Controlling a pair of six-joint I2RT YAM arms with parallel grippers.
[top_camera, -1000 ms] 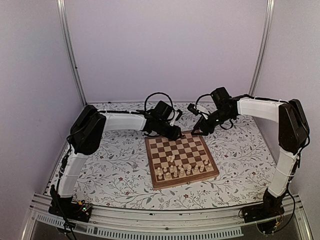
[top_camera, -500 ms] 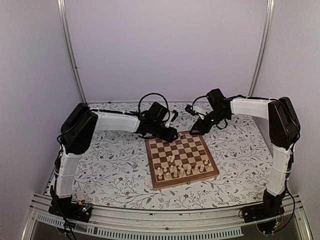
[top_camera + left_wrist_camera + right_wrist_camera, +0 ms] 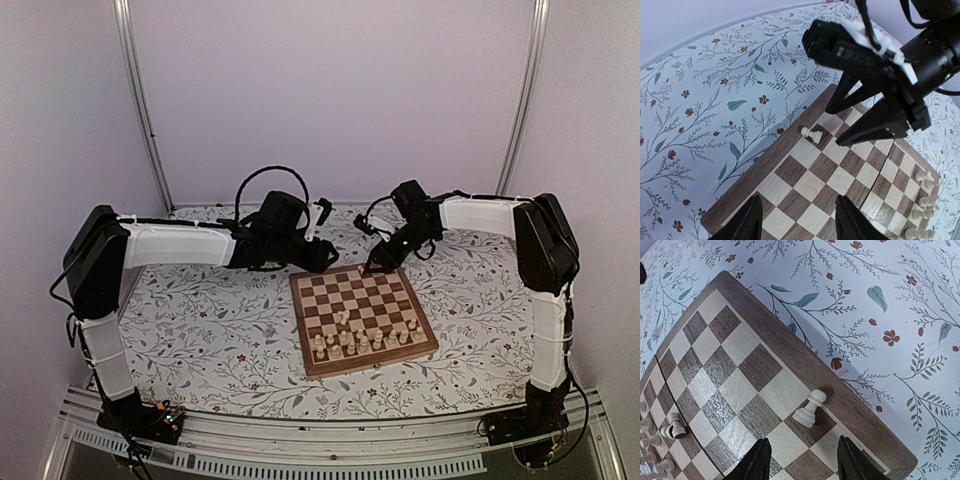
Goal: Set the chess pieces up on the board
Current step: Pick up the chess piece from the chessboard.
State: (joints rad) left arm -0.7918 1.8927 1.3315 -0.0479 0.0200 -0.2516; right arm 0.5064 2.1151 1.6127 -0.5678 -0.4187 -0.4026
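A lone pawn (image 3: pixel 810 409) sat in the board's (image 3: pixel 780 340) far row, beside the border, its head toward that border; it was tipped on its side. The right gripper (image 3: pixel 804 460), fingers apart and empty, hung directly over it. The left gripper (image 3: pixel 797 220), also apart and empty, was farther off, by the far-left corner.

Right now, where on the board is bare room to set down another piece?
The far rows of the board are bare, between the lone pawn at the far edge and the chess pieces crowding the near half.

left end effector (image 3: pixel 798 201) parted, right end effector (image 3: pixel 802 441) parted
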